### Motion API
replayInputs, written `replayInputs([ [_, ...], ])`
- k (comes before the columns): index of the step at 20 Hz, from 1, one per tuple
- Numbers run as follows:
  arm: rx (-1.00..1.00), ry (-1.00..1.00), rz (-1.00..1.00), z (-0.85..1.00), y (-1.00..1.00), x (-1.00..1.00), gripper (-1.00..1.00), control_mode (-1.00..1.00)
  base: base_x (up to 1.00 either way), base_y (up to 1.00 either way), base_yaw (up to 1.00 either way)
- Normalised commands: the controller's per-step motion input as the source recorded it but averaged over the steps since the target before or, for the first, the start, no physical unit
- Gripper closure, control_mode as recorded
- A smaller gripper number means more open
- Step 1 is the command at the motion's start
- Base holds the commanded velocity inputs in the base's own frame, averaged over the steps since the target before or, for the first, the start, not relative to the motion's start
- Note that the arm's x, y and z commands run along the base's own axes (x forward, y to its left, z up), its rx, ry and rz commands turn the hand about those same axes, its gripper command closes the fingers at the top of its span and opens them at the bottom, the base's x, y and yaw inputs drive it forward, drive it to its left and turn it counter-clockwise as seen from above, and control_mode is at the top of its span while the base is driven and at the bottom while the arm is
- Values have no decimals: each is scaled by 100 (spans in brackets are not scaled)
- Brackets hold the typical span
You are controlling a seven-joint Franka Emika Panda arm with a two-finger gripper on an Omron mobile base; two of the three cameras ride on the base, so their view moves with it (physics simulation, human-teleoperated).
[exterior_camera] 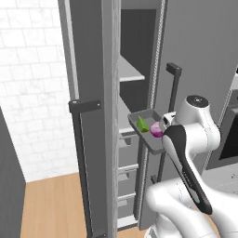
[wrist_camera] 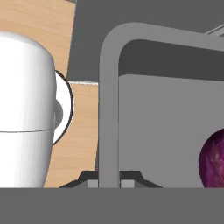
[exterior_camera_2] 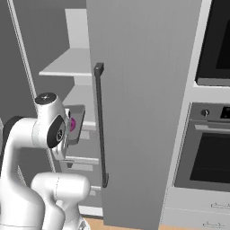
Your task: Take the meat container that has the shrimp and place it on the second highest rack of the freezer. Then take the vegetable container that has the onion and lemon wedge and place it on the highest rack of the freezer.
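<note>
Pincer (wrist_camera: 109, 183) clamped on one tray (exterior_camera: 149, 115) with one onion (exterior_camera: 156, 131) and one lemon wedge (exterior_camera: 142, 124), by freezer (exterior_camera: 93, 69).

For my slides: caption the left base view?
Gripper shut on vegetable container with onion and lemon wedge, at open freezer.

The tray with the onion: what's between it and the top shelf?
Nothing. In the left base view the tray hangs below the top shelf, with just open air and the freezer's dark inside between.
</note>
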Motion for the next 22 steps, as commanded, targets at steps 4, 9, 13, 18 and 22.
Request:
replayInputs([
  [4,0,0,0,0,0,0,100,100,25,34,0],
  [9,0,0,0,0,0,0,100,100,23,18,0],
  [13,0,0,0,0,11,6,100,-100,3,4,0],
  [18,0,0,0,-2,1,41,100,-100,0,0,0],
  [22,0,0,1,-3,14,42,100,-100,0,0,0],
])
